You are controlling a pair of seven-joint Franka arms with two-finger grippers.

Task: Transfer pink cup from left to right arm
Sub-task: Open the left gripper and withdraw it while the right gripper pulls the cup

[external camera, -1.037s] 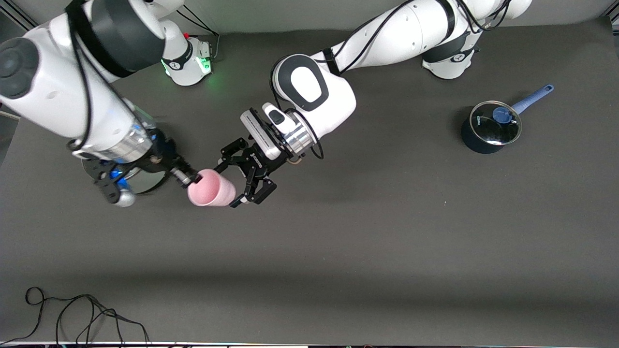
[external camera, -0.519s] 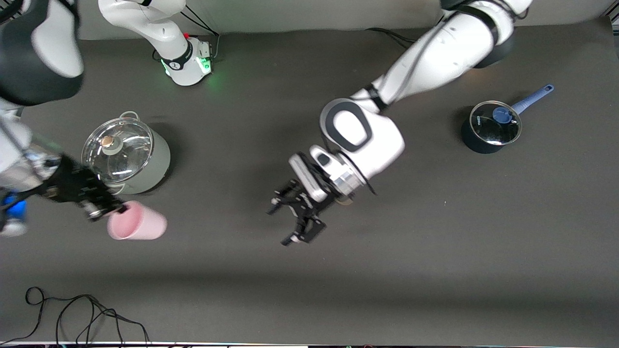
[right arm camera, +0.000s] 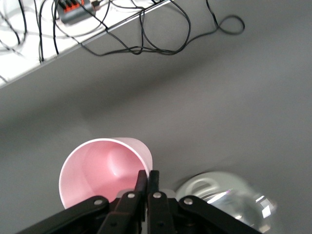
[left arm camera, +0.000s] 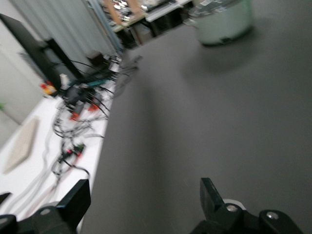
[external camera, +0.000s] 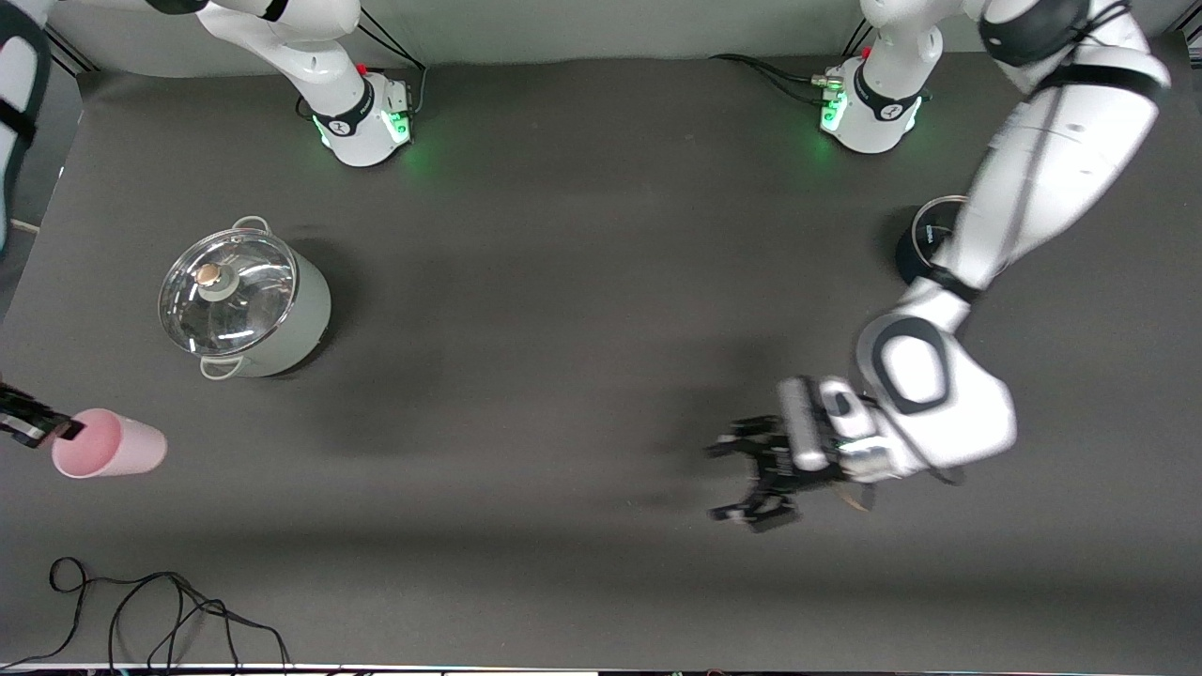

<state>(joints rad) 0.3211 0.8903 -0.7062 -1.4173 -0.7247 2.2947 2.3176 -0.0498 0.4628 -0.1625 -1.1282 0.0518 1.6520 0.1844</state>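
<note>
The pink cup [external camera: 111,445] is at the right arm's end of the table, held upright in the air with its mouth toward my right gripper [external camera: 66,430]. That gripper is shut on the cup's rim and is mostly cut off by the edge of the front view. In the right wrist view the cup [right arm camera: 100,170] shows its pink inside, with the right gripper [right arm camera: 147,179] pinching its wall. My left gripper [external camera: 744,481] hangs open and empty over the table toward the left arm's end. The left wrist view shows only bare mat between its fingers [left arm camera: 78,200].
A grey-green pot with a glass lid [external camera: 246,305] stands near the cup, farther from the front camera. A dark saucepan [external camera: 916,249] is partly hidden by the left arm. A black cable [external camera: 141,610] lies along the table's front edge.
The right gripper has carried the cup away from the table's middle to its own end. The left gripper, open throughout, has swung off toward the left arm's end.
</note>
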